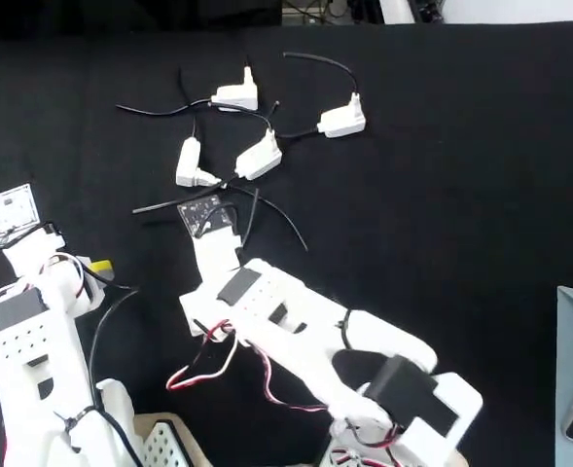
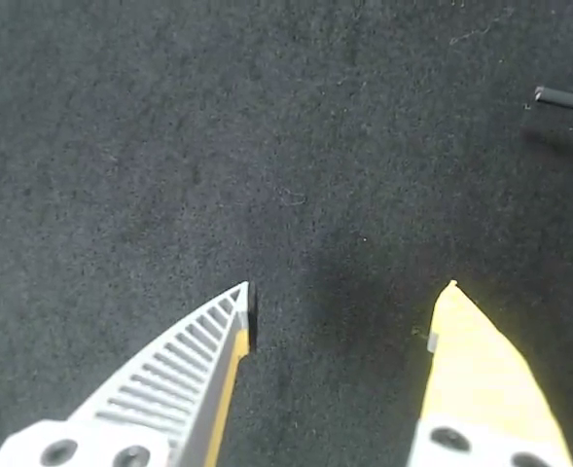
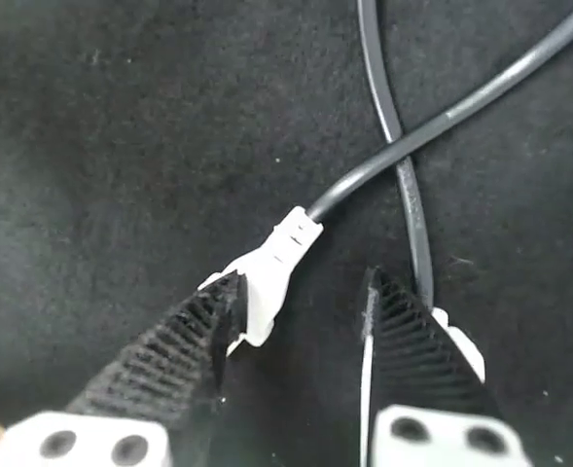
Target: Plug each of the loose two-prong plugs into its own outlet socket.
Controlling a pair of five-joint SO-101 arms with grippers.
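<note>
The right tool (image 3: 304, 282) holds its black ribbed fingers apart over the black cloth-covered bench (image 3: 91, 117). A small white plastic plug end (image 3: 267, 277) on a dark grey cord (image 3: 461, 107) lies between them, touching one finger but not clamped, and a second dark cord (image 3: 378, 78) crosses the first just beyond the fingertips. The left tool (image 2: 349, 292), with one grey ribbed finger and one yellow finger, is likewise spread apart above bare cloth, well apart from the four white plug and socket bodies (image 1: 259, 156) grouped at the far centre.
</note>
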